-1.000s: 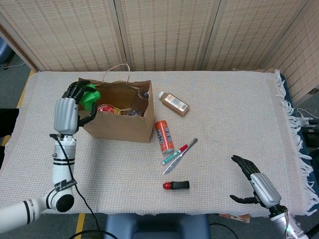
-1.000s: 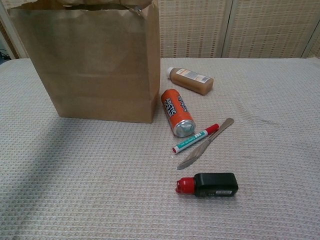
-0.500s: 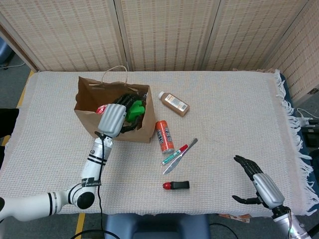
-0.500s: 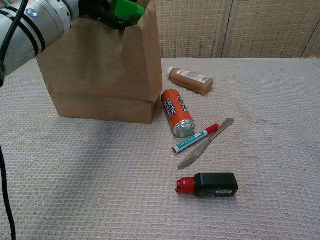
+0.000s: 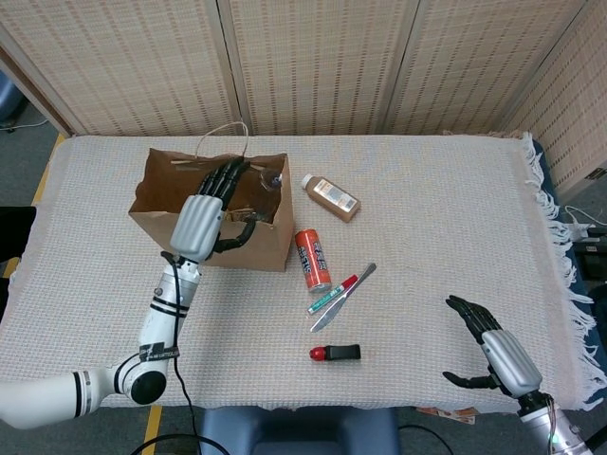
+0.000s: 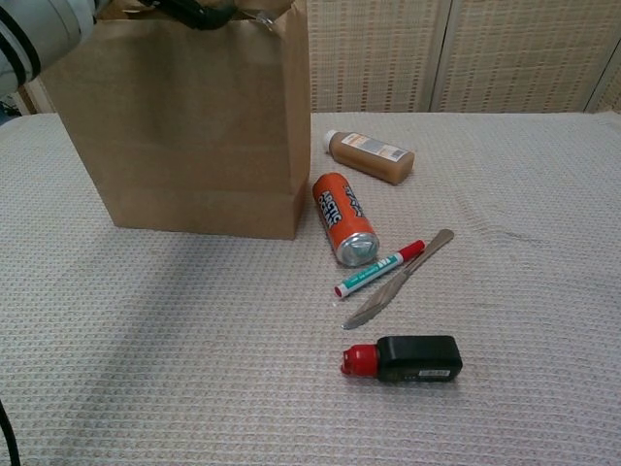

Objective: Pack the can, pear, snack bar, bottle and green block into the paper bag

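The brown paper bag [image 5: 269, 248] stands open at the table's left; in the chest view the bag [image 6: 194, 126] fills the upper left. My left hand [image 5: 205, 214] hovers over its mouth with fingers stretched out and nothing visible in them; its fingertips [image 6: 190, 10] show at the bag's rim. No green block shows in either view, and the hand hides most of the bag's inside. The orange can [image 5: 312, 259] [image 6: 344, 219] lies just right of the bag. The brown bottle [image 5: 331, 196] [image 6: 371, 156] lies behind it. My right hand [image 5: 495, 349] rests open near the front right edge.
A marker [image 5: 332, 294] [image 6: 380, 269] and a knife [image 5: 344, 296] [image 6: 399, 280] lie side by side in front of the can. A black object with a red cap [image 5: 335, 353] [image 6: 406, 358] lies nearer the front edge. Fringe hangs off the cloth's right edge [image 5: 555, 227].
My left hand carried the green block from the bag's left side over its mouth. The block has dropped out of sight, and the fingers have spread. The right hand barely moved.
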Tool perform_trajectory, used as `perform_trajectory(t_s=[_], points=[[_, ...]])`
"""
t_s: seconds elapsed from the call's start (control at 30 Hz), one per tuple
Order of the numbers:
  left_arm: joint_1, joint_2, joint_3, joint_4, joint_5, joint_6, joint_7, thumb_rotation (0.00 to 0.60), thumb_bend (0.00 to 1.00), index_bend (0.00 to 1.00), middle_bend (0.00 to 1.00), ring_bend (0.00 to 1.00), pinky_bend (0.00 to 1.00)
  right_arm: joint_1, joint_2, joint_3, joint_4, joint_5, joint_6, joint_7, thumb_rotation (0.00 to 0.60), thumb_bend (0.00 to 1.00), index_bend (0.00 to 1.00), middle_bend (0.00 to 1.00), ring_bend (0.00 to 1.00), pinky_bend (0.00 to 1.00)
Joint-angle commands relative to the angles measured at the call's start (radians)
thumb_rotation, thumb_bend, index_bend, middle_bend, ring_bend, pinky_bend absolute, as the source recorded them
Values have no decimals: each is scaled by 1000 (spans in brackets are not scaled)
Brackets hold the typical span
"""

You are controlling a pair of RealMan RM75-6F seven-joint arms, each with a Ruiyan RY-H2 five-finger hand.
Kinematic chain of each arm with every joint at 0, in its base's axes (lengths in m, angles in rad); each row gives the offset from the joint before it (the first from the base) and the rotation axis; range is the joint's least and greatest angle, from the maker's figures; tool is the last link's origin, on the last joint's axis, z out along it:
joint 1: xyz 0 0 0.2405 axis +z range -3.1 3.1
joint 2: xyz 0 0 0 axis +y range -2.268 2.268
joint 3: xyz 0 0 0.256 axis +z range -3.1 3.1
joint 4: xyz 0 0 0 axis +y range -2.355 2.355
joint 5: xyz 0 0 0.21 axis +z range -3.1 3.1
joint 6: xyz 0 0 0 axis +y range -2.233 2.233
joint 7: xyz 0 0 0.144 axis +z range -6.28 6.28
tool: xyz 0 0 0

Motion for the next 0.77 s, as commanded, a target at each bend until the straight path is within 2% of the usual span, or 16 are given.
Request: perform_trajectory(t_s=[0.03, 0.17, 0.27, 0.37, 0.47, 0.6, 0.77], points=[[64, 44, 30, -44, 70, 75, -40, 600, 449, 34, 4, 9, 147, -1, 0, 2, 3, 2, 2, -1, 600, 42, 0, 0, 0, 0], [189, 122, 103, -76, 212, 223, -103, 600, 491, 164, 120, 130, 283, -2, -1, 3, 7, 0, 4, -8, 600, 43, 0, 0, 0, 0], [296, 203, 190, -83, 288, 299, -136, 600, 492, 184, 153, 155, 298, -3, -3, 3, 10, 1, 4, -18, 600, 43, 0, 0, 0, 0], [405, 283, 292, -84, 332, 346, -156, 600, 472, 130, 96, 106, 245, -6, -5, 2, 13, 5, 2, -37, 600, 43, 0, 0, 0, 0], [501, 334, 376, -72, 346, 380, -209, 600, 382, 56, 12, 25, 143, -5, -7, 3, 15, 13, -7, -70, 600, 43, 0, 0, 0, 0], [596, 371, 456, -43, 344, 396, -245, 600, 337, 0, 0, 0, 59, -6, -15, 11, 22, 23, -11, -138, 600, 43, 0, 0, 0, 0], [666, 366, 517, 83, 380, 411, -161, 600, 330, 0, 0, 0, 35, -14, -29, 21, 29, 38, -1, -191, 600, 43, 0, 0, 0, 0]])
